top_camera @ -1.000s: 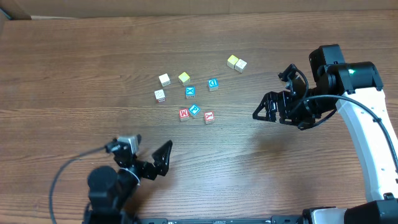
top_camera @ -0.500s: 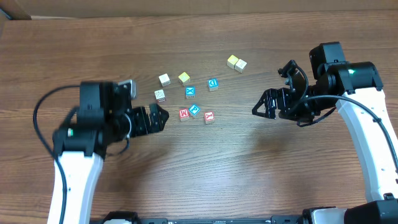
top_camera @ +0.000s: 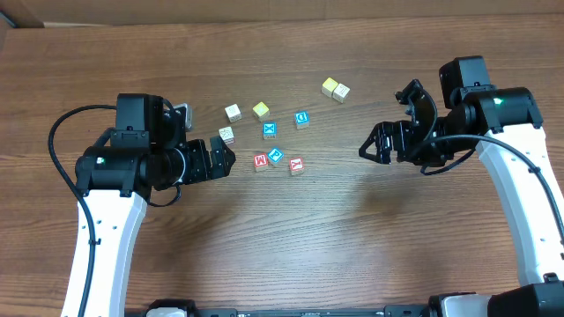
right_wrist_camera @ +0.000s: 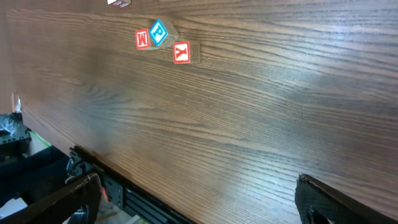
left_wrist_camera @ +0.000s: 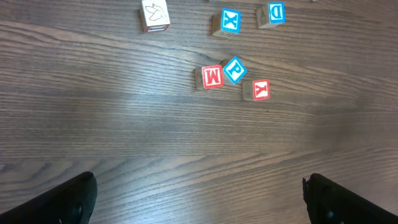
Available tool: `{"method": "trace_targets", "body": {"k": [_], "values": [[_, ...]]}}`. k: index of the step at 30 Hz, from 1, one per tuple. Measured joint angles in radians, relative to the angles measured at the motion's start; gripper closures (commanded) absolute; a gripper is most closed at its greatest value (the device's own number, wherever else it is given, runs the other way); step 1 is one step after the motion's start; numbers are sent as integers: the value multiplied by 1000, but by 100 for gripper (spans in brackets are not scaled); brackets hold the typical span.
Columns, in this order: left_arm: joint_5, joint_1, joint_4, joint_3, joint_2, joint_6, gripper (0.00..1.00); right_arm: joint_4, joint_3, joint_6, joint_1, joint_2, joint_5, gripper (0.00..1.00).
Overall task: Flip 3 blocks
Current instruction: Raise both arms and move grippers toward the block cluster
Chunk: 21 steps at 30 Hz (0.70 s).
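Note:
Three blocks lie close together mid-table: a red M block point(top_camera: 261, 161), a blue P block point(top_camera: 276, 156) and a red Y block point(top_camera: 296, 165). My left gripper point(top_camera: 227, 157) hovers just left of them, open and empty. In the left wrist view the M block point(left_wrist_camera: 212, 76), P block point(left_wrist_camera: 234, 70) and Y block point(left_wrist_camera: 260, 90) lie ahead of the left gripper point(left_wrist_camera: 199, 200). My right gripper point(top_camera: 384, 123) hangs well to their right, open with nothing in it. The right wrist view shows the M block point(right_wrist_camera: 142, 39), P block point(right_wrist_camera: 159, 32) and Y block point(right_wrist_camera: 181, 52) far off.
Behind the three sit a blue X cube point(top_camera: 270, 130), a blue D cube point(top_camera: 301, 120), a yellow cube point(top_camera: 261, 110) and two white cubes point(top_camera: 233, 112) point(top_camera: 226, 135). A yellow and cream pair point(top_camera: 335, 89) lies farther back right. The table's front edge point(right_wrist_camera: 93, 163) shows in the right wrist view.
My left arm swung up from the table's front edge to beside the blocks and has settled there. The right gripper drifted slightly back. Both stay open; no block moved.

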Motion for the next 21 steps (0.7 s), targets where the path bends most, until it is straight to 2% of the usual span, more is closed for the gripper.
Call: {"method": "trace_targets", "body": {"k": [8, 21], "values": [[-3, 0, -22, 1, 0, 0, 0, 37, 0, -1, 32, 0, 0, 0], [-7, 0, -69, 1, 0, 1, 0, 251, -31, 106, 343, 2, 103, 0]]}}
